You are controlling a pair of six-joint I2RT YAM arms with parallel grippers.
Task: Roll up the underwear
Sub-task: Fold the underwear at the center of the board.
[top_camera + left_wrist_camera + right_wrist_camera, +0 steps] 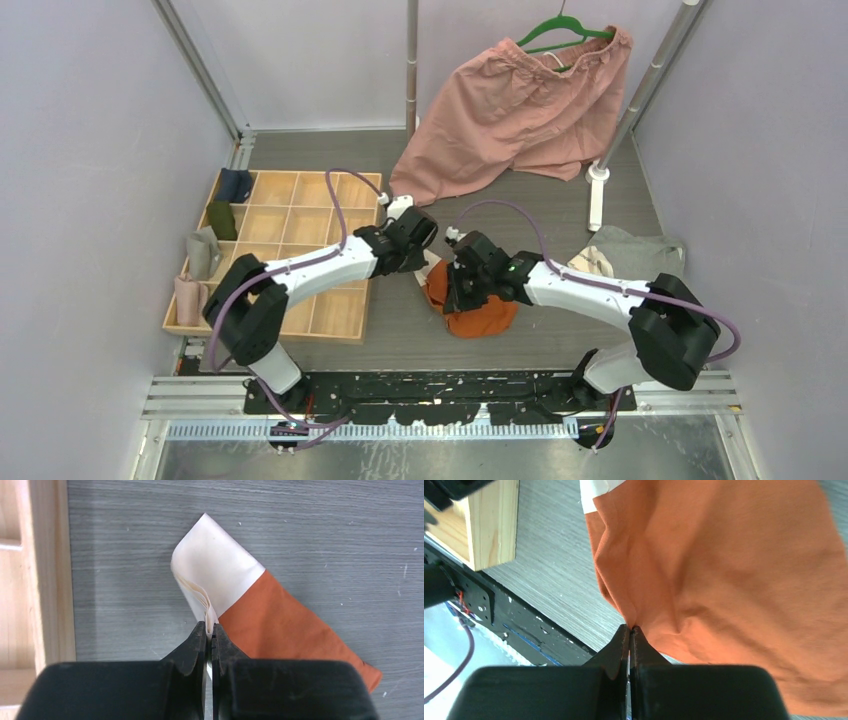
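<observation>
Rust-orange underwear point(482, 310) lies on the grey table point(125, 580) between our two grippers, and both have hold of it. Our left gripper point(210, 629) has its jaws pressed together on the layered edge of the cream trim point(215, 565), which folds up and away just ahead of the fingertips. The orange cloth runs off to that gripper's right, flat on the table. Our right gripper point(630, 629) is likewise pinched tight on a pucker of the orange cloth. The bulk of the garment spreads ahead and to its right, with a sliver of white trim at the far end. To the right gripper's left stands a corner of the wooden tray point(300, 218), whose edge also shows at the left gripper's left. Well beyond our right arm a grey garment point(640, 250) with cream trim lies in a loose heap, touched by neither gripper. Farther back, pink shorts point(520, 110) hang from a green hanger point(565, 30) and drape onto the table.
</observation>
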